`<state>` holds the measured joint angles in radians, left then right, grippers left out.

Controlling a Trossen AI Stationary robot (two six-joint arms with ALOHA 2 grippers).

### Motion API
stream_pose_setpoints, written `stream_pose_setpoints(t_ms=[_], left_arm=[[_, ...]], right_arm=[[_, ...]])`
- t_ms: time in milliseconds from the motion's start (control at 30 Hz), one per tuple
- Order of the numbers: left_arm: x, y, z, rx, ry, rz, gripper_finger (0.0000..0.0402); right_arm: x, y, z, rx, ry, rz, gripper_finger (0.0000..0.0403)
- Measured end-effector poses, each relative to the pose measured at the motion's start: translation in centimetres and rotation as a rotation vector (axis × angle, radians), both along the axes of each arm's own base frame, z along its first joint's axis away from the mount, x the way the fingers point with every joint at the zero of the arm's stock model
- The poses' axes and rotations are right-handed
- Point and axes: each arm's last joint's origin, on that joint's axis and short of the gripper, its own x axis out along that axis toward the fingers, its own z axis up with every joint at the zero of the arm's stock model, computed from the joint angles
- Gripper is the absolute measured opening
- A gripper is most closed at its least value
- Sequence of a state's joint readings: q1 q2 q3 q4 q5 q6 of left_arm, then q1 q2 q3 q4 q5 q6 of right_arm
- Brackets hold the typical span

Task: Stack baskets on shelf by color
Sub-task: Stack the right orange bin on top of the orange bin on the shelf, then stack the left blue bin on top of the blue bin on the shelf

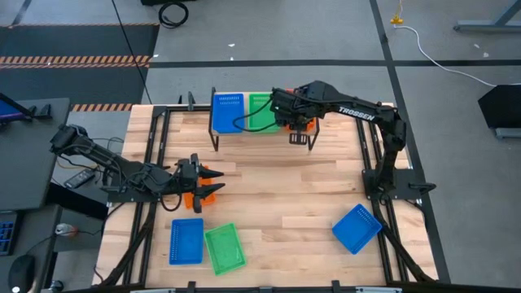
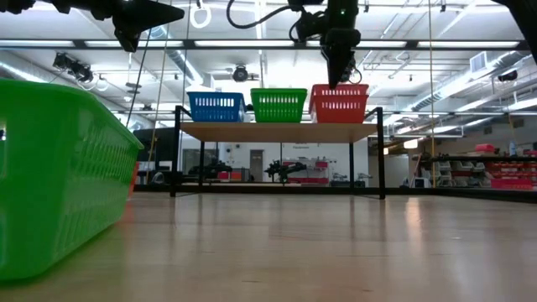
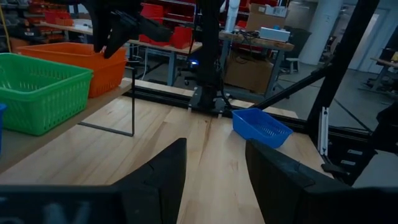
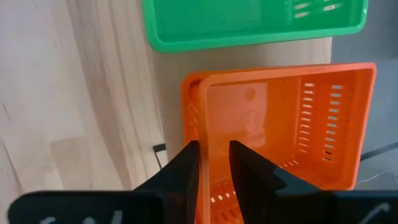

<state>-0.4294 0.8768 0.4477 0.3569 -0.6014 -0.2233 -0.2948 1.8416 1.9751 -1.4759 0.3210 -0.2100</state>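
The shelf [image 1: 264, 130] stands at the far edge of the surface [image 1: 277, 203]. On it three baskets are lined up in a row: a blue basket [image 2: 216, 106] at its left end, a green basket [image 2: 278, 105] in the middle and an orange basket [image 2: 339, 103] at its right end. The right gripper [image 4: 214, 165] is held over the shelf's right end, its fingers narrowly parted astride the orange basket's near wall; whether the wall is squeezed cannot be told. The left gripper [image 1: 213, 183] hovers well in front of the shelf, fingers spread, with something orange beneath it. Further from the shelf lie a second blue basket [image 1: 186, 241] and a second green basket [image 1: 224, 247], side by side, and a third blue basket [image 1: 356, 227] off to the right.
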Motion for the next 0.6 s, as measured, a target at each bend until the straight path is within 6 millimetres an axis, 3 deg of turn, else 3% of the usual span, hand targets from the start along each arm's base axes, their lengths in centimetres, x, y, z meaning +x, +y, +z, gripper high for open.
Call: stream_pose_setpoints(t_ms=[233, 367, 500, 600], left_arm=[[0.0, 0.0, 0.0, -0.001, 0.0, 0.0, 0.0172], [0.0, 0.0, 0.0, -0.004, -0.003, -0.015, 0.0172], [0.1, -0.3, 0.1, -0.039, -0.002, -0.117, 0.0172], [0.2, -0.7, 0.7, -0.067, 0.018, -0.201, 0.0172]], right_arm=[[-0.7, 1.4, 0.9, 0.013, -0.003, 0.029, 0.0105], [-1.8, 2.5, 2.1, 0.04, -0.058, -0.051, 0.0119], [-1.7, 4.8, 2.2, 0.257, -0.134, -0.133, 0.0126], [-1.1, 7.1, 1.1, 0.303, -0.105, -0.117, 0.0126]])
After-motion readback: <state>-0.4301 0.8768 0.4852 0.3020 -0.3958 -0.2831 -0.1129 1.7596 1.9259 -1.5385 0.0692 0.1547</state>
